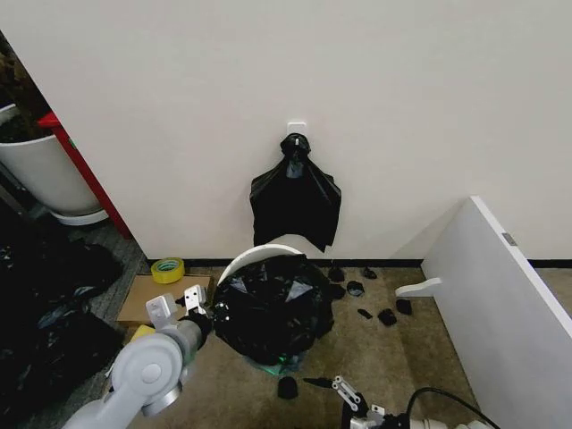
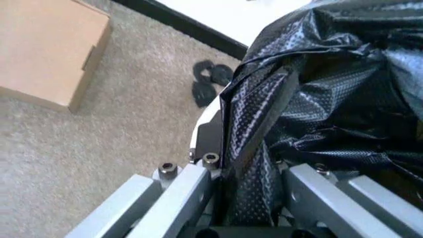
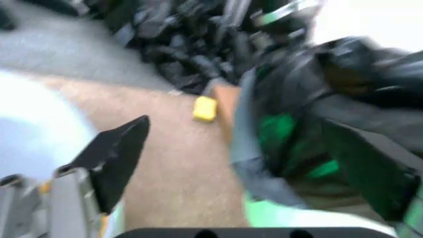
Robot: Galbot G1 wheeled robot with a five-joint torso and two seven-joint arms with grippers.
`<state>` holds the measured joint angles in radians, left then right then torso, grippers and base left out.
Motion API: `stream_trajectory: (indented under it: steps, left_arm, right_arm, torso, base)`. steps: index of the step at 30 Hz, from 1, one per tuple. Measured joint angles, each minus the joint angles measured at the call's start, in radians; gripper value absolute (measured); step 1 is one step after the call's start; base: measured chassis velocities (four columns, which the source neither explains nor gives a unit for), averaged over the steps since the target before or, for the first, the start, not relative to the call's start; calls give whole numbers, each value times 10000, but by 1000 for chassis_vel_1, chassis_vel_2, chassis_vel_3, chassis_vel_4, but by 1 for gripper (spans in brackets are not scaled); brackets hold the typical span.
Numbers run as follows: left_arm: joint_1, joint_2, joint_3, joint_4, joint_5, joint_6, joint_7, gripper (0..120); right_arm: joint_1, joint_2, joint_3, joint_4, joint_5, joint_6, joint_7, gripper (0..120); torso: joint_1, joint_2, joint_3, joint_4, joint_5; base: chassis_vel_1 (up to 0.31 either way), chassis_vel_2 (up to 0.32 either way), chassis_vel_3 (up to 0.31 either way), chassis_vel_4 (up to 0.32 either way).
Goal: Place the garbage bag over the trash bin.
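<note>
The trash bin (image 1: 256,255) stands on the carpet by the wall, its cream-white rim showing at the back. The glossy black garbage bag (image 1: 268,308) is draped over most of the bin and hangs down its front. My left gripper (image 1: 193,304) is at the bag's left side, shut on a fold of the garbage bag (image 2: 317,99), with the film pinched between its fingers (image 2: 210,134). My right gripper (image 1: 344,388) is raised above the floor in front of the bin, open and holding nothing. In the right wrist view the bin's greenish base (image 3: 281,131) lies ahead of the right gripper (image 3: 238,134).
A knotted black bag (image 1: 295,198) hangs on the wall behind the bin. Small black scraps (image 1: 386,315) dot the carpet. A yellow tape roll (image 1: 167,269) and cardboard (image 1: 143,299) lie left. A white planter pot (image 1: 45,174) stands far left, a white board (image 1: 496,304) right.
</note>
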<state>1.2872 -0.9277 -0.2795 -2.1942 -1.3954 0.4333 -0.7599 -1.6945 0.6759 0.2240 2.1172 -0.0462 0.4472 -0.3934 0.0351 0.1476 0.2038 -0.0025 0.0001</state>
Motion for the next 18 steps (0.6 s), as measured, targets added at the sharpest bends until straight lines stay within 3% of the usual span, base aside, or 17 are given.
stream_trajectory:
  steps: [7,11,12,13,15,18]
  left_arm:
    - [4,54,33,27,337,59,161,1]
    - [157,132,147,-128,1138,208,752,1]
    - [225,168,198,-258,1393,301,960,1]
    - [283,234,335,-537,1833,496,1101,1]
    - [272,266,438,-666,2056,600,1078,1]
    - [273,272,561,-755,2163,634,1007,1]
  right_arm:
    - [-261,-68,514,766,515,-382,837,100]
    - [-135,-190,832,1721,925,-1400,2094,100]
    - [106,-303,802,2152,1059,-2166,2939,100]
    - [838,-524,646,2786,1167,-4275,3914,100]
    - [1283,-744,437,2935,573,-5147,3847,100]
    - [1487,-883,198,2985,25,-5501,3463,100]
  torso:
    - [0,0,0,0,-1]
    - [0,0,0,0,-3]
    - [0,0,0,0,0]
    - [0,0,0,2,0]
    - [0,0,0,2,0]
    - [0,0,0,1,-1]
  base:
    - [0,0,0,0]
    - [0,0,0,0]
    - [0,0,0,0]
    - [0,0,0,0]
    - [0,0,0,0]
    - [0,0,0,0]
